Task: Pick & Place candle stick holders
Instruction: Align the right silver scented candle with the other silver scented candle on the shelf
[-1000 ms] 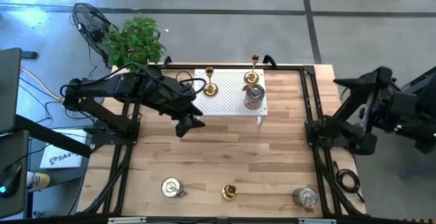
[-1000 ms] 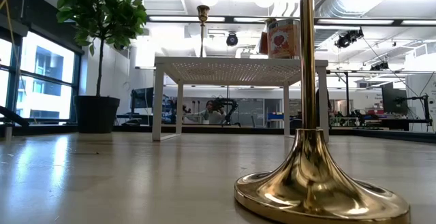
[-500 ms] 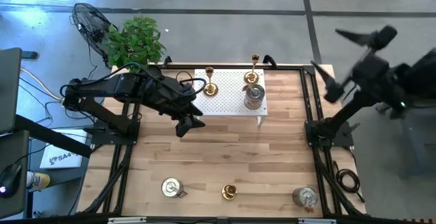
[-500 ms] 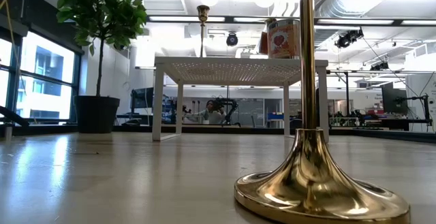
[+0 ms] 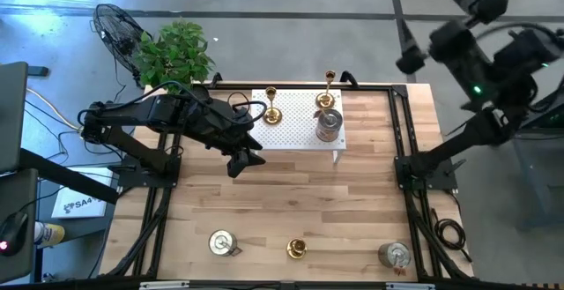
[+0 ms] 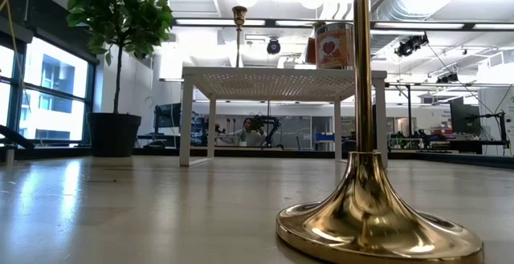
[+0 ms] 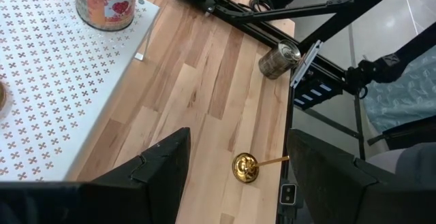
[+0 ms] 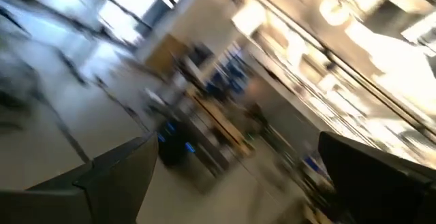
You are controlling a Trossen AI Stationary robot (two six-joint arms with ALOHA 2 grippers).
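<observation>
left gripper (image 5: 240, 161) hangs part open and empty over the tabletop (image 5: 291, 202) just beside the white perforated stand (image 5: 295, 131). the nearest loose candle stick holders, a silver one (image 5: 220, 242) and a gold one (image 5: 297, 249), stand at the near edge. right gripper (image 5: 410, 58), raised off beyond the far corner, is farther; its opening cannot be told.

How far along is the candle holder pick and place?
About half, if the white perforated stand is the target: two brass sticks and one silver cylinder sit on it. Nothing is held: the left gripper hangs open beside the stand, and the right gripper is raised off the table. Left along the near edge: cylinder, brass stick, cylinder.
</observation>
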